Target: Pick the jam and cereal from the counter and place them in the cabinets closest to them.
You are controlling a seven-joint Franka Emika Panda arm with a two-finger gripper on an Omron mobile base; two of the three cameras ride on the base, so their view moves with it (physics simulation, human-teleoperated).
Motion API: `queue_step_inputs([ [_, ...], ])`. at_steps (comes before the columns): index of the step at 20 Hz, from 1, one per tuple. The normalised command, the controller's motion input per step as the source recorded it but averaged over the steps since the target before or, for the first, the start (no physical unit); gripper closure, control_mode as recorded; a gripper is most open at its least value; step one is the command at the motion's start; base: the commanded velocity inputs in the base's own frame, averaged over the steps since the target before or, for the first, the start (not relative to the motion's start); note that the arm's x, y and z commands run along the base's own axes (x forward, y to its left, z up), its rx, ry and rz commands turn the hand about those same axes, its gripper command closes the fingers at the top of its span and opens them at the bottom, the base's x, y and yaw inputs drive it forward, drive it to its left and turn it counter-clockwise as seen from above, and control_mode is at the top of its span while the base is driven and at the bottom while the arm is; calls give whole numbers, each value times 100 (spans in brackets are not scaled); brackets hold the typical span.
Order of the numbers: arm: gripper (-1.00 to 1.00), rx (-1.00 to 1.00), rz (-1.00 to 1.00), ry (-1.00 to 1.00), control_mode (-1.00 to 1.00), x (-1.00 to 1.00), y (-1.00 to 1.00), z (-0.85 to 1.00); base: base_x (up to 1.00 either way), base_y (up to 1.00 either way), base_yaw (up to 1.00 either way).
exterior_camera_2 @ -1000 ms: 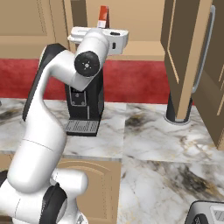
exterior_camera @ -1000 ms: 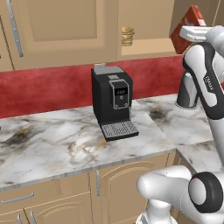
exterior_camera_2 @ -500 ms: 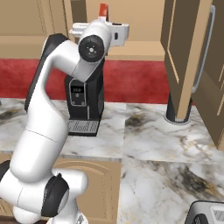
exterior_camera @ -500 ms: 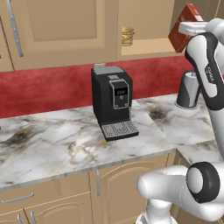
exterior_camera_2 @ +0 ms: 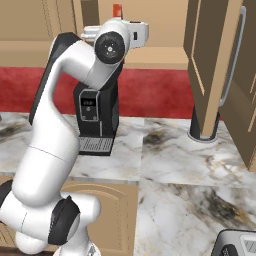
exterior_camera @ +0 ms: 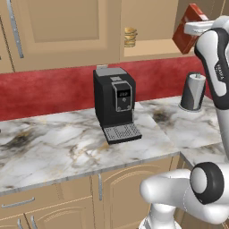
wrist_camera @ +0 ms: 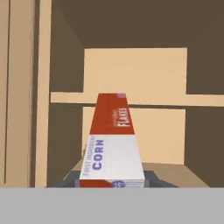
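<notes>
White arm w/ dark joints is raised high toward the open light tan wooden wall cabinet (exterior_camera: 147,27); its two-finger gripper (wrist_camera: 112,180) is clamped tight on the red-orange rectangular cereal box (wrist_camera: 112,140) — in the hand view the box runs straight out from between the jaws, white band near the fingers reading "CORN", red part beyond reading "FLAKES"; dark fingertips flank the box's near end on both sides. Past the box: cabinet interior, flat wooden shelf edge across the middle, pale back panel, shadowed ceiling; a door frame stands along the left of that view.

Left base view: box (exterior_camera: 188,27) sits tilted at upper right, at shelf height by the cabinet opening, w/ the white hand against its upper right corner; can't tell if its lower corner touches the shelf. In the right base view just a red sliver of the box (exterior_camera_2: 117,10) pokes up behind the wrist.

On the same shelf, well left of the box — a yellowish stacked round item (exterior_camera: 130,36). Below, on the white-grey marble counter w/ brown-gold veins (exterior_camera: 53,147): black coffee machine w/ grated drip tray (exterior_camera: 114,103); to its right a dark grey tapered canister w/ pale top (exterior_camera: 192,91), near the red backsplash. Right base view: open tan cabinet door w/ grey bar handle (exterior_camera_2: 215,60) hangs in front of that canister; dark appliance corner (exterior_camera_2: 237,244) at bottom right.
</notes>
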Motion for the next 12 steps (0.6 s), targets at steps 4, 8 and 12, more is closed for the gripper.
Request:
queue_step_inputs([
  [4, 100, 0, 0, 0, -100, 0, 0, 0, 0, 0, 0],
  [8, 100, -6, 0, 1, -100, 0, 0, -13, 0, 0, 0],
  [12, 100, -10, 0, 6, -100, 0, 0, -22, 0, 0, 0],
])
